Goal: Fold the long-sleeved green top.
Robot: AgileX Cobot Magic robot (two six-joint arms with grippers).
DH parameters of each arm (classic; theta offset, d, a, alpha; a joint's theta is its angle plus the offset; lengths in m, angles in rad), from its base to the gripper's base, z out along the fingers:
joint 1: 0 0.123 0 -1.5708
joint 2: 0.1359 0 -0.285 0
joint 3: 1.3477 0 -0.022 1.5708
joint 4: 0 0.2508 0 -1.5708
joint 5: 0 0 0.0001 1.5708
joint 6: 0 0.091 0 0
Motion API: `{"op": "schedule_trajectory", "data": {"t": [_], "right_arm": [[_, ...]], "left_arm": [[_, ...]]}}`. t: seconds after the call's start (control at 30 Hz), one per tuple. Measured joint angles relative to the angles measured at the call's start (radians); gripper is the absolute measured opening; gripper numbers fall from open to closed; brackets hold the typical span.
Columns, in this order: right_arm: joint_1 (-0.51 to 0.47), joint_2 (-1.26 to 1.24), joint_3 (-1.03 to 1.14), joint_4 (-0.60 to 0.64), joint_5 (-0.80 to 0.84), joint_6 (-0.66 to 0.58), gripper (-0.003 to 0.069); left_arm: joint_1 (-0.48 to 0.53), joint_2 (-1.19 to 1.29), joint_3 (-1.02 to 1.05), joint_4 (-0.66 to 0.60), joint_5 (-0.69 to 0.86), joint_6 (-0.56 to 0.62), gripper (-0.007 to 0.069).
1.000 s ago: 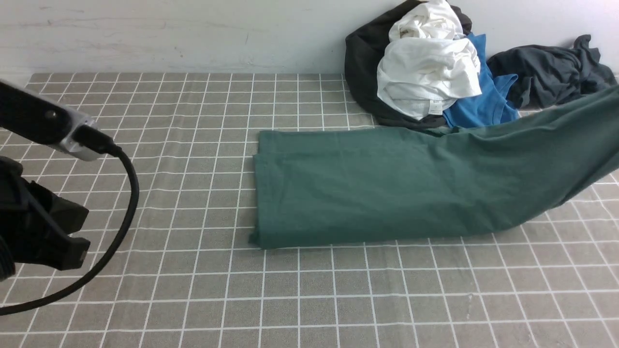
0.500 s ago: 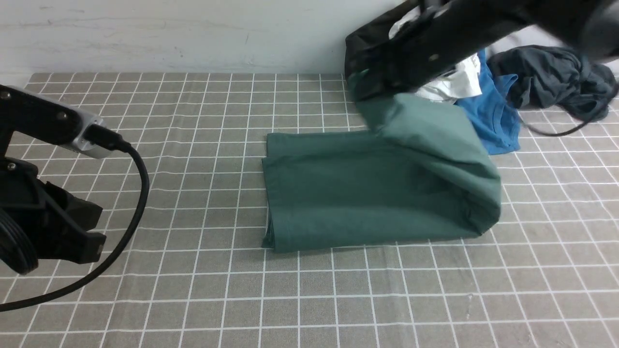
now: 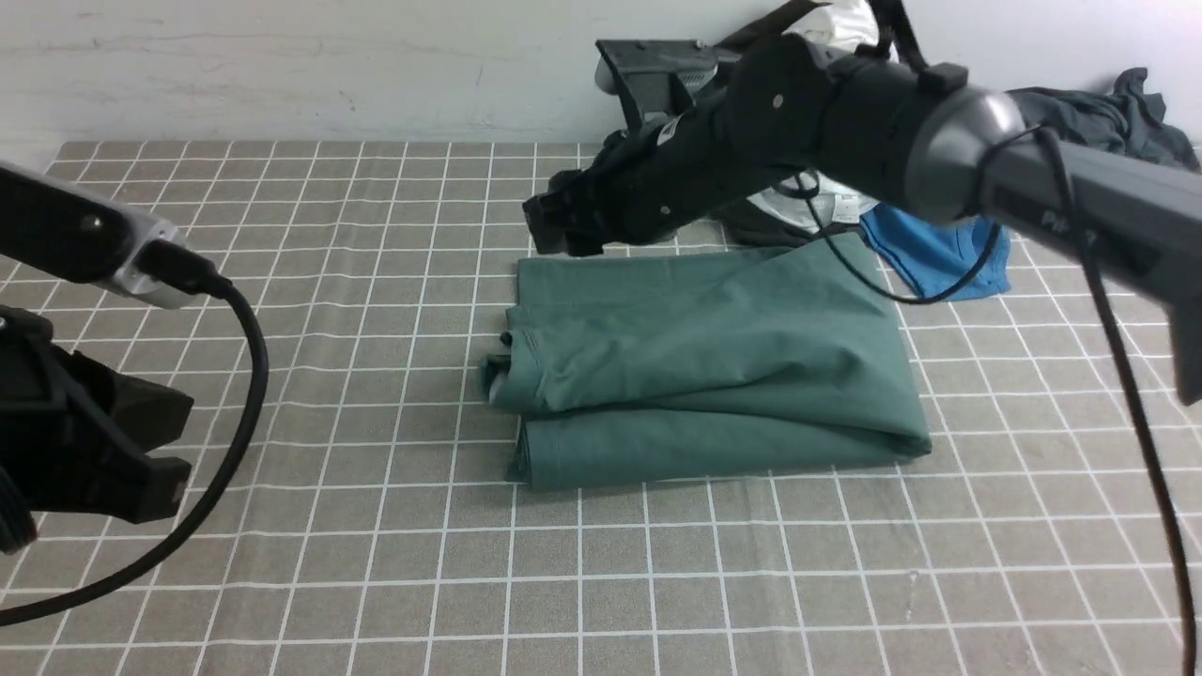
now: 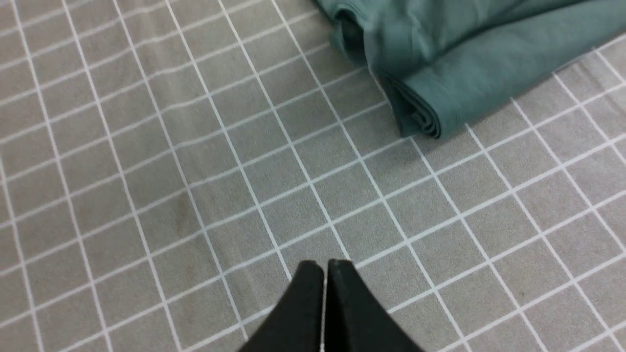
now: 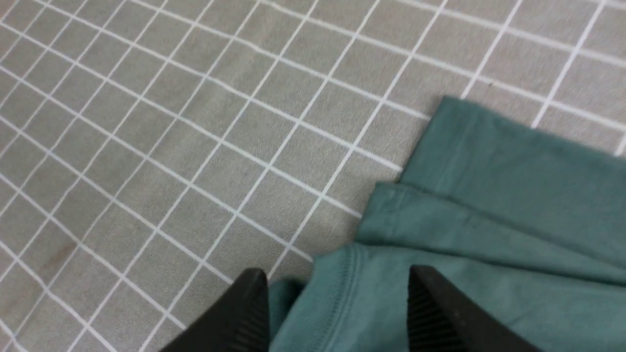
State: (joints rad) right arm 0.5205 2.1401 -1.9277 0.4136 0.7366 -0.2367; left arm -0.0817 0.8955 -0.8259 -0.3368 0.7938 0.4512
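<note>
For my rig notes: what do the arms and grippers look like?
The black right arm has a grey joint and thin cables; the black left arm carries a silver block with a thick black cable. The left gripper and right gripper have tapered black fingers.

Surface [image 3: 376, 310] open along left and near edges.
Green long-sleeved top [image 3: 714, 376] fills the middle, right arm [image 3: 845, 122] stretched above its far edge; clothes heap [image 3: 939, 253] blocks the far right corner.

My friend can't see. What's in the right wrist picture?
A folded green top lies on a grey cloth with white grid lines. The right gripper hangs over its ribbed edge, jaws open, holding nothing.
</note>
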Motion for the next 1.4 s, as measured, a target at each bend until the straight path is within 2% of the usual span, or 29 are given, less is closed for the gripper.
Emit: {"op": "schedule_trajectory", "data": {"t": [0.13,0.3,0.4,0.43,0.47,0.53,0.63,0.7,0.73,0.77,0.87,0.9,0.93,1.0,1.07,1.17,1.4], "right_arm": [[-0.026,-0.025,-0.001,-0.079,0.098,0.000,0.0389],[-0.028,0.043,-0.001,-0.108,0.219,0.009,0.0300],[-0.019,0.146,-0.001,0.026,0.247,0.016,0.0175],[-0.018,0.152,-0.001,0.036,0.245,0.011,0.0167],[-0.006,0.191,-0.001,0.119,0.225,-0.021,0.0108],[0.014,0.214,-0.001,0.214,0.177,-0.084,0.0041],[0.035,0.206,-0.007,0.308,0.111,-0.168,-0.0002],[0.038,0.187,-0.029,0.317,0.101,-0.200,-0.0010],[0.038,0.184,-0.032,0.312,0.101,-0.204,-0.0010],[0.038,0.153,-0.065,0.265,0.118,-0.214,-0.0010],[0.038,0.059,-0.142,0.085,0.231,-0.206,-0.0010],[0.038,0.044,-0.152,0.070,0.242,-0.199,-0.0010],[0.038,-0.003,-0.184,-0.035,0.311,-0.174,-0.0010],[0.038,-0.096,-0.226,-0.190,0.435,-0.127,-0.0011],[0.034,-0.187,-0.222,-0.319,0.489,-0.072,-0.0011],[0.031,-0.329,-0.140,-0.456,0.507,0.009,-0.0011],[0.030,-0.645,0.226,-0.604,0.522,0.087,-0.0011]], "left_arm": [[0.000,-0.057,0.024,-0.002,-0.027,0.002,-0.0008],[0.000,-0.141,0.076,-0.045,-0.090,0.040,-0.0008],[0.000,-0.245,0.100,-0.113,-0.141,0.137,-0.0008],[0.000,-0.252,0.102,-0.118,-0.144,0.144,-0.0008],[0.000,-0.315,0.126,-0.167,-0.174,0.219,-0.0008],[0.000,-0.382,0.167,-0.231,-0.208,0.313,-0.0008],[0.000,-0.469,0.233,-0.322,-0.265,0.463,-0.0008],[0.000,-0.520,0.280,-0.393,-0.321,0.560,-0.0008],[0.000,-0.530,0.285,-0.401,-0.327,0.570,-0.0008],[0.000,-0.567,0.331,-0.472,-0.390,0.651,-0.0008],[0.000,-0.615,0.391,-0.610,-0.507,0.735,-0.0008],[0.000,-0.618,0.398,-0.621,-0.516,0.743,-0.0008],[0.000,-0.636,0.418,-0.712,-0.587,0.770,-0.0008],[0.000,-0.649,0.434,-0.817,-0.661,0.803,-0.0008],[0.000,-0.650,0.439,-0.900,-0.705,0.837,-0.0008],[0.000,-0.650,0.453,-0.974,-0.725,0.885,-0.0008],[0.000,-0.650,0.501,-1.002,-0.738,0.925,-0.0008]]}}
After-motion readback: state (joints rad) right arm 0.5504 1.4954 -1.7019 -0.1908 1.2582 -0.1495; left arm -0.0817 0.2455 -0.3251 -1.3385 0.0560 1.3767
